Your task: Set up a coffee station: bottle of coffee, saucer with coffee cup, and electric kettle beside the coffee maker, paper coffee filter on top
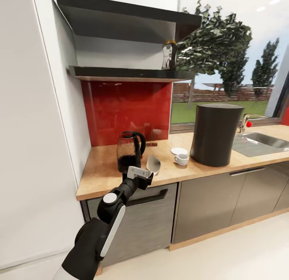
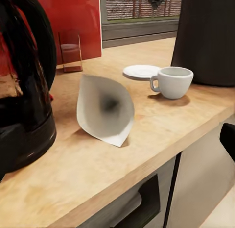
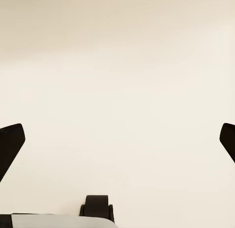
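Kettle: a clear glass jug with black base and looped black handle (image 1: 129,151) stands on the light wood bench (image 1: 102,171) near the red splashback; dark reflections show in the glass, and I cannot tell whether it holds anything.
Filter: a thin white paper cone (image 2: 105,109) lies on its side just beside the kettle, its open mouth showing nothing inside.
Cup: a small white cup with a tiny handle (image 2: 172,81) sits on the bench beside the small flat white saucer (image 2: 141,71), not on it; the inside looks empty.
Coffee maker: a tall matte dark-grey drum (image 1: 214,133) stands next to the cup, between it and the steel sink (image 1: 261,141).
Bottle: a small dark bottle with a yellow cap (image 1: 169,54) is up on the dark shelf (image 1: 120,72); its white label print is too small to read.
Left jaws: the gripper (image 1: 140,172) hangs at the bench edge before the filter; I cannot tell their state.
Right jaws: the gripper (image 3: 117,139) has its dark tips spread wide, grasping nothing, over a plain pale surface.
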